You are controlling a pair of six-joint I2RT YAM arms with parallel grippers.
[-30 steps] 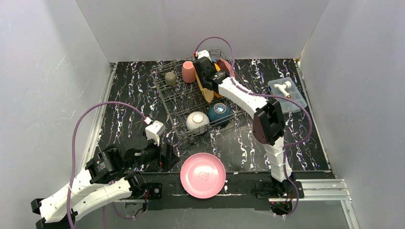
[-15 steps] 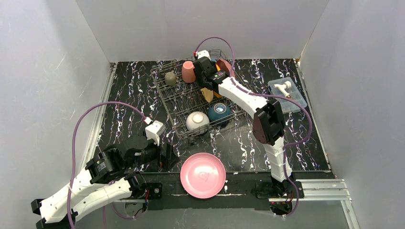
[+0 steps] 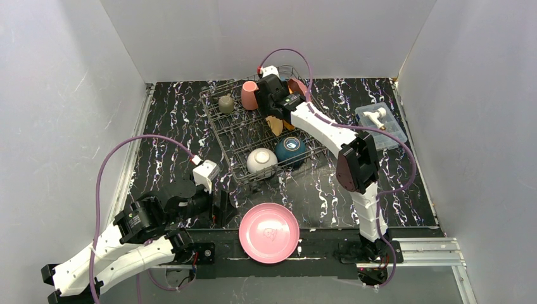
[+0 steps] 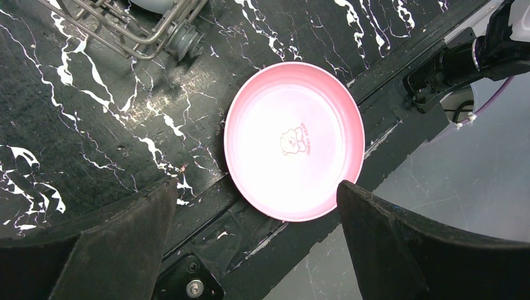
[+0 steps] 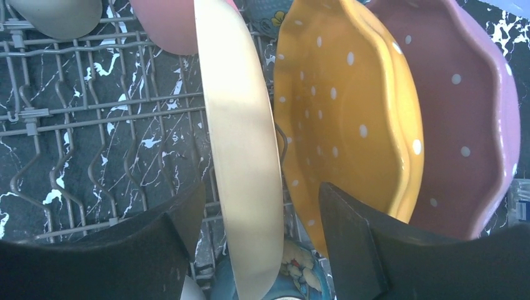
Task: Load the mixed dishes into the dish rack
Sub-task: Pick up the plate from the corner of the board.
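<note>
White walls stood around a black table (image 3: 171, 152) with white streaks. At the far side sat the big grey wire dish rack (image 3: 235, 140). Many dishes were already in it. A grey-green mug (image 3: 226, 104) and a pink mug (image 3: 250, 95) stood upside down at the back. A round white bowl (image 3: 261, 161) and a dark teal bowl (image 3: 290, 149) sat side by side at the front.

Three plates stood on edge in a row: a pale yellow plate (image 5: 244, 156), an orange wavy plate with white dots (image 5: 350, 125), and a pinkish wavy plate with white dots (image 5: 462, 125).

The right gripper (image 5: 260, 184) hung over the pale yellow plate. Its jaws were apart, one on each side of the rim, with a gap showing on both sides, so it gripped nothing. The plate looked like it stood by itself between the wires.

One dish was not yet in the rack: a smooth round pink plate with a little bear on it (image 3: 268, 232), flat at the near edge of the table. The left gripper (image 4: 256, 183) hovered to the left of it, spread as wide as it goes and empty.

So I think the job was nearly done, with just that pink plate left. A clear plastic box (image 3: 382, 125) on the right was not part of it.
</note>
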